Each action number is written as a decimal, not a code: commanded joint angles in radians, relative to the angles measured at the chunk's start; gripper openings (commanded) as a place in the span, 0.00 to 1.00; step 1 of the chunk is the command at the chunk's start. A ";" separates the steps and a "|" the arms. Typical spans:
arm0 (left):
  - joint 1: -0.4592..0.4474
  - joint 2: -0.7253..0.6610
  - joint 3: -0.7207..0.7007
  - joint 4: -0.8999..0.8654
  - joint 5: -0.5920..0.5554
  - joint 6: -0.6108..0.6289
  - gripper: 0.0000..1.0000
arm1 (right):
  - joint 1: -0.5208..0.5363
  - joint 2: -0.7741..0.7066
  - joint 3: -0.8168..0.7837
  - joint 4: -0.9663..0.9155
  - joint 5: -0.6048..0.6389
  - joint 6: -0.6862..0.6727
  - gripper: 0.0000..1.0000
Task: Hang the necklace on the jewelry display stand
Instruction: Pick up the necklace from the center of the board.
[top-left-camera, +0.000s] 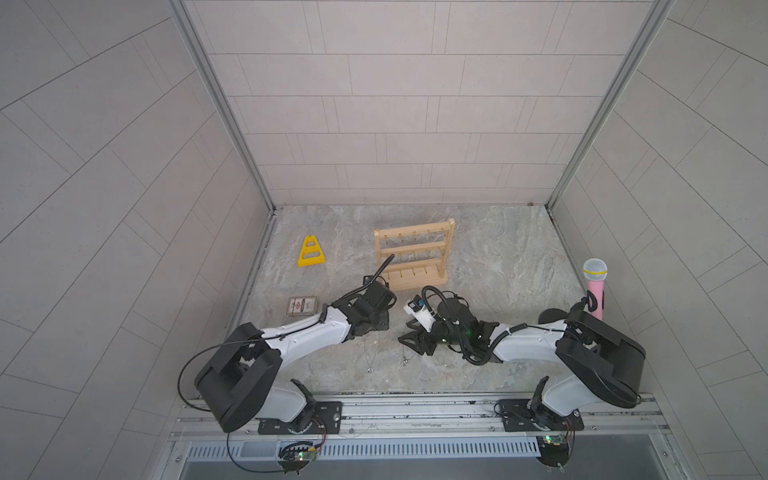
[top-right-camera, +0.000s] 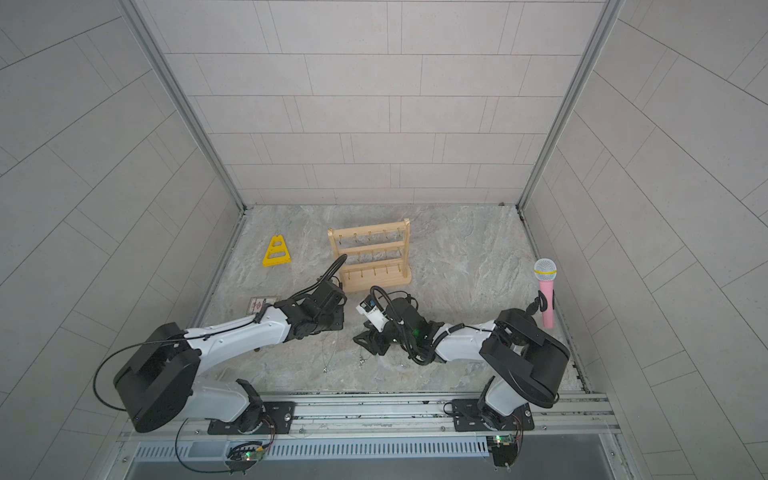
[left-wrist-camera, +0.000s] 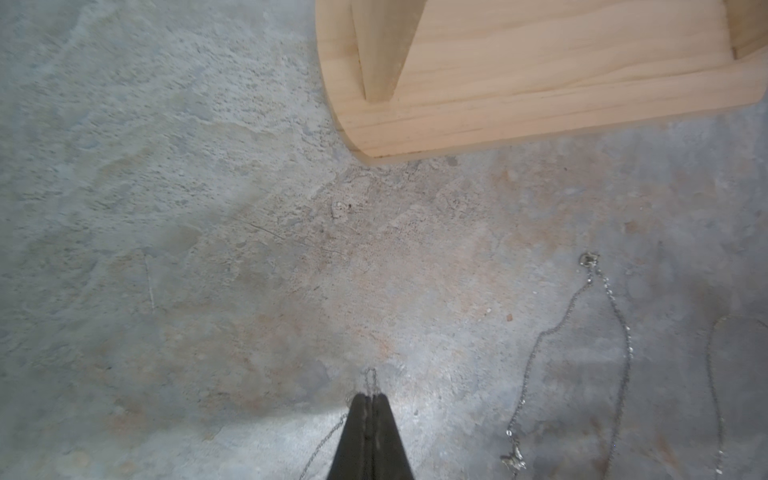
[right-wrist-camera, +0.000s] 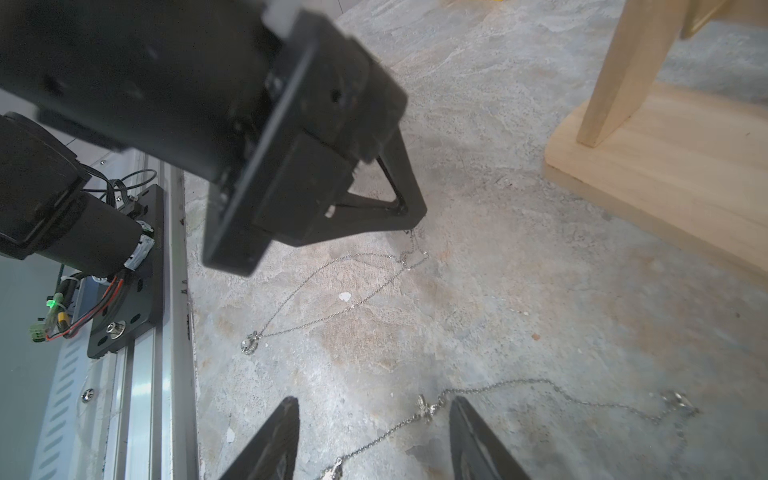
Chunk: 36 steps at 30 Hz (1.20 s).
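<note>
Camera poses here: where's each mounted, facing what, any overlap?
Both top views: overhead, looking down at the table, left arm, right arm, jewelry display stand.
Left wrist: behind the left gripper, shut on the necklace, facing the stand's base.
Right wrist: behind the open right gripper, facing the left gripper.
Shared: wrist views both show stand base, necklace.

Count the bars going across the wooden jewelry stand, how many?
3 on the jewelry display stand: top bar, middle bar, and bottom bar just above the base. None seem hidden.
</note>
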 joint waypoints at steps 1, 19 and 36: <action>0.003 -0.057 0.027 -0.054 0.002 -0.010 0.00 | 0.005 0.047 0.030 0.091 0.013 -0.023 0.60; 0.002 -0.282 0.096 -0.208 0.054 -0.011 0.00 | 0.026 0.244 0.169 0.301 -0.071 -0.025 0.62; 0.001 -0.343 0.155 -0.259 0.038 -0.011 0.00 | 0.033 0.340 0.193 0.430 -0.092 0.028 0.48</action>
